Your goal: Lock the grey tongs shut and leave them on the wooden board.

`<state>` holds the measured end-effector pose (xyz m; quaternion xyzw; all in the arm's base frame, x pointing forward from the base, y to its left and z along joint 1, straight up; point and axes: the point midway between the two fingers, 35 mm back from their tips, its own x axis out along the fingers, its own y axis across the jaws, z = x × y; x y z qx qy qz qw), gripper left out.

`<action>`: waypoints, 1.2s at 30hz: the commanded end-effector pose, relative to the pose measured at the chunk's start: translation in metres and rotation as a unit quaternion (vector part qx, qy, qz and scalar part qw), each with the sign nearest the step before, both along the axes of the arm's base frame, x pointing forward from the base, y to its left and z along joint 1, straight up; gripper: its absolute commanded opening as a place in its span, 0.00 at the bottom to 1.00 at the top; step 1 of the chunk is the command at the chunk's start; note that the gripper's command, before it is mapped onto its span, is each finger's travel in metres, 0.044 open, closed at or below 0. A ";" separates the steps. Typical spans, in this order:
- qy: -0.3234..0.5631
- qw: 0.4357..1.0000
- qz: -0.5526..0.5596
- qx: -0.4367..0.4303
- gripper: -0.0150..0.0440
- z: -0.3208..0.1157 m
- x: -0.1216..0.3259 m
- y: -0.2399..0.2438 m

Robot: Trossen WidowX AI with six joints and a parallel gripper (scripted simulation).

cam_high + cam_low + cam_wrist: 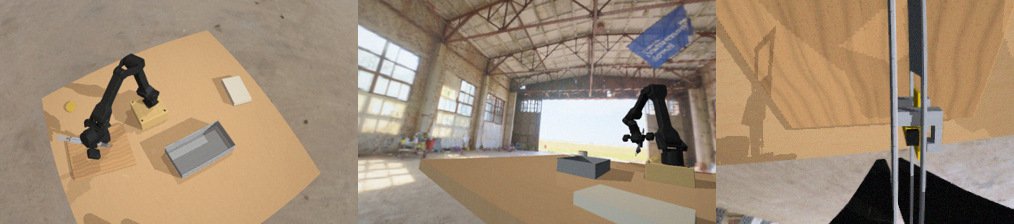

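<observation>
My gripper (98, 143) (888, 168) is shut on the grey tongs (72, 140) (638, 149) (923, 90) and holds them in the air above the wooden board (118, 158) (831, 92). In the top view the tongs stick out on both sides of the gripper, the pale broad end to the left past the board's edge, a thin end to the right. In the wrist view their two long arms run nearly parallel, close together, with a grey bracket and yellow part between and beside them. The gripper's body hides their middle in the top view. Whether the lock is engaged cannot be seen.
The grey roasting tin (208, 161) (576, 168) stands right of the board. A white block (236, 91) (627, 201) lies at the far right in the top view. A yellow disc (70, 106) lies behind the board. The arm stands on a yellowish base block (154, 117) (669, 175).
</observation>
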<state>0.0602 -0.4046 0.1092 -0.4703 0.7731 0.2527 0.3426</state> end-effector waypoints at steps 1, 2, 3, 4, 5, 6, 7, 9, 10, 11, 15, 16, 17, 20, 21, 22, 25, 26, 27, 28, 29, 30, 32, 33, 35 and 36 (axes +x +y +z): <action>-0.019 1.000 -0.003 0.022 0.00 0.004 -0.001 -0.003; -0.025 0.999 -0.004 0.030 0.00 0.004 -0.002 -0.003; -0.029 0.999 -0.005 0.038 0.00 0.005 -0.002 -0.003; -0.034 0.998 -0.006 0.047 0.00 0.005 -0.003 -0.003; -0.039 0.998 -0.006 0.055 0.00 0.005 -0.003 -0.003; -0.044 0.997 -0.007 0.064 0.00 0.005 -0.004 -0.003; -0.049 0.996 -0.008 0.072 0.00 0.005 -0.005 -0.003; -0.059 0.994 -0.010 0.089 0.00 0.006 -0.006 -0.002; -0.064 0.993 -0.011 0.097 0.00 0.006 -0.006 -0.001; -0.070 0.992 -0.013 0.105 0.00 0.006 -0.007 -0.001; -0.092 0.986 -0.019 0.137 0.00 0.009 -0.009 0.002; -0.098 0.984 -0.021 0.145 0.00 0.009 -0.010 0.003; -0.104 0.982 -0.023 0.154 0.00 0.010 -0.010 0.004; -0.122 0.976 -0.029 0.177 0.00 0.013 -0.012 0.007; -0.128 0.974 -0.031 0.185 0.00 0.014 -0.012 0.008; -0.134 0.972 -0.033 0.193 0.00 0.015 -0.013 0.009; -0.152 0.964 -0.040 0.216 0.00 0.018 -0.014 0.013; -0.159 0.961 -0.043 0.223 0.00 0.020 -0.014 0.014; -0.165 0.958 -0.045 0.231 0.00 0.021 -0.015 0.015; -0.171 0.955 -0.048 0.238 0.00 0.023 -0.015 0.017; -0.178 0.951 -0.051 0.246 0.00 0.024 -0.015 0.018; -0.184 0.948 -0.054 0.253 0.00 0.026 -0.016 0.019; -0.193 0.944 -0.057 0.263 0.00 0.028 -0.016 0.021; -0.194 0.943 -0.058 0.264 0.00 0.028 -0.016 0.022; -0.194 0.943 -0.058 0.264 0.00 0.028 -0.016 0.022; -0.194 0.943 -0.058 0.264 0.00 0.028 -0.016 0.022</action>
